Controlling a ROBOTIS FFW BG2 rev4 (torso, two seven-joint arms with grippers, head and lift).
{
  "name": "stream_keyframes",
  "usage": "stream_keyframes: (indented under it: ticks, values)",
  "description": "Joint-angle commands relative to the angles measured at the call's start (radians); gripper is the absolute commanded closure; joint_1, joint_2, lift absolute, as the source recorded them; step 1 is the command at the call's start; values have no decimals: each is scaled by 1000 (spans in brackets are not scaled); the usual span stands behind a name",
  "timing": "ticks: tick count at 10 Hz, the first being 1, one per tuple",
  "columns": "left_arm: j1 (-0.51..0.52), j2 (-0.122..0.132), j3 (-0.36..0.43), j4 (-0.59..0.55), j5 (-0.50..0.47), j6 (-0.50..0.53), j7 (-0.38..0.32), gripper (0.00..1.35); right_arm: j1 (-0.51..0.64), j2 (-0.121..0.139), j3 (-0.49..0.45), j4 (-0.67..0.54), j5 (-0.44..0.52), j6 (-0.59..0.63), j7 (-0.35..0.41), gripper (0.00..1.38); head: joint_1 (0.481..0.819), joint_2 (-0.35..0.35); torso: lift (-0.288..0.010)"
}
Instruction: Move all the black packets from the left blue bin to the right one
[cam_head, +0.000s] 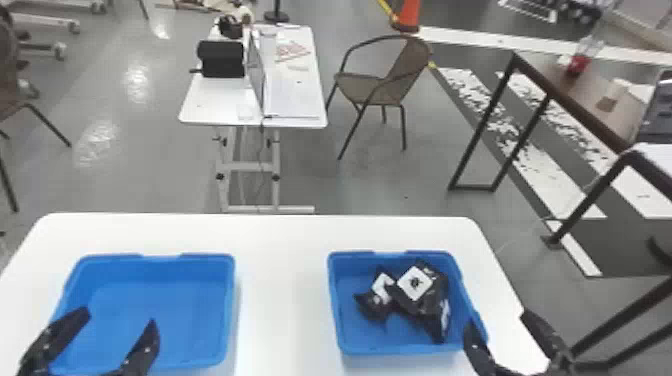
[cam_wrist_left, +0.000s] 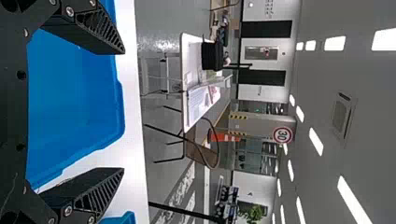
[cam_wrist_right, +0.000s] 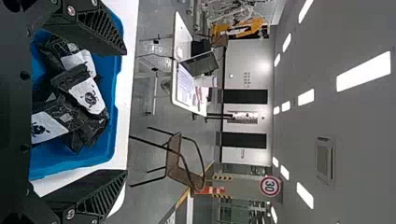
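Note:
In the head view my left gripper (cam_head: 120, 320) stands open over the near part of the left blue bin (cam_head: 150, 257), whose visible floor is bare. My right gripper (cam_head: 502, 325) is open at the near right corner of the right blue bin (cam_head: 335, 300). Several black packets (cam_head: 432, 300) with white labels lie heaped in that right bin. In the left wrist view, the left gripper (cam_wrist_left: 123, 111) has its fingers wide apart with the left bin (cam_wrist_left: 74, 102) behind. The right wrist view has the right gripper (cam_wrist_right: 126, 112) apart, the packets (cam_wrist_right: 86, 93) beyond.
Both bins rest on a white table (cam_head: 280, 240), with a gap between them. Beyond its far edge stand a smaller white table (cam_head: 295, 100) with a laptop, and a brown chair (cam_head: 375, 85). A dark-framed table (cam_head: 590, 95) is at the right.

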Motion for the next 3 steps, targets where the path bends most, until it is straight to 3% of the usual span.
stream_keyframes:
  ticks: [1, 3]
  values:
    - [0, -4, -1, 0, 3, 1, 0, 144, 1, 2, 3, 0, 0, 3, 0, 121, 695, -200, 0]
    - [0, -4, -1, 2, 4, 8, -3, 145, 4, 2, 4, 0, 0, 4, 2, 121, 695, -199, 0]
